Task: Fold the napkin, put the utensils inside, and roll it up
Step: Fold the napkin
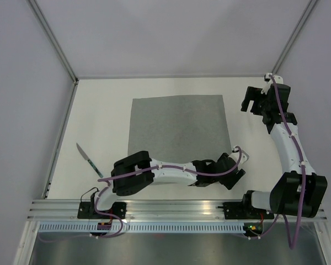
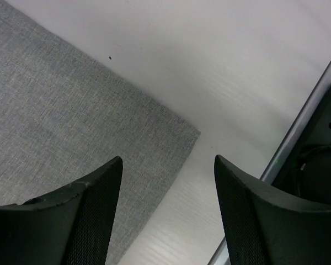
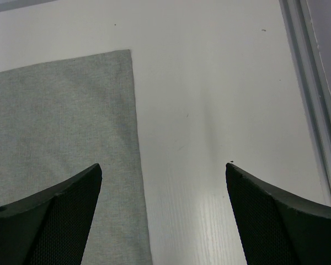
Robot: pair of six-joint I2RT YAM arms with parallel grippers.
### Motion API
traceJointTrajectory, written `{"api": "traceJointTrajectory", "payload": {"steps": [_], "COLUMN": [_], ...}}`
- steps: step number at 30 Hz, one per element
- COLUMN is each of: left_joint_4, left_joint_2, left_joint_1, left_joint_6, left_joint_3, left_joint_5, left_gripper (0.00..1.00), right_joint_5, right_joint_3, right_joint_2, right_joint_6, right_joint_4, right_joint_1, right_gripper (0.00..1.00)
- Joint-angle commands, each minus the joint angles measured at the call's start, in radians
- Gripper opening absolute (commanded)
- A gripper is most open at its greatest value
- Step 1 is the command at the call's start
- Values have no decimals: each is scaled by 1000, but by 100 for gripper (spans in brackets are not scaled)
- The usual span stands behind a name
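The napkin (image 1: 179, 124) is lying flat, a knife (image 1: 88, 160) lying off to its left. Both are hanging spread wide, holding nothing: the left gripper (image 2: 168, 160) over its near right corner, the right gripper (image 3: 164, 164) by its far right corner.

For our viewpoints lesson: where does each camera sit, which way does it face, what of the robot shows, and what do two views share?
Top external: above and behind both arms, which show, facing down on table, napkin and utensil.
Left wrist: on its arm, facing the napkin's near right corner; open left pincer shows.
Right wrist: on its arm, facing the far right corner; open right pincer shows.
Shared: both wrist views show the napkin.
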Motion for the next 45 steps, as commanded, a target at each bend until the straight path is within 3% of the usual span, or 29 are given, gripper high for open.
{"api": "traceJointTrajectory", "payload": {"steps": [1, 22, 25, 34, 40, 45], "left_joint_4": [107, 138, 135, 127, 127, 130], "left_joint_2": [32, 196, 199, 187, 148, 89], "left_joint_1": [-14, -57, -58, -58, -58, -57], "left_joint_6": [55, 134, 134, 156, 153, 109], "left_joint_3": [51, 111, 108, 108, 104, 85], "left_joint_5": [11, -93, -105, -131, -107, -66], "left_gripper": [71, 61, 56, 27, 2, 2], "right_joint_5": [21, 15, 13, 10, 9, 9], "right_joint_3": [-12, -23, -24, -27, -27, -29], "right_joint_2": [-39, -40, -40, -42, -43, -42], "right_joint_6": [15, 12, 12, 12, 11, 9], "right_joint_4": [3, 6, 7, 6, 7, 6], "right_joint_1": [-5, -5, -5, -5, -5, -5], "right_gripper": [98, 98, 98, 98, 98, 98]}}
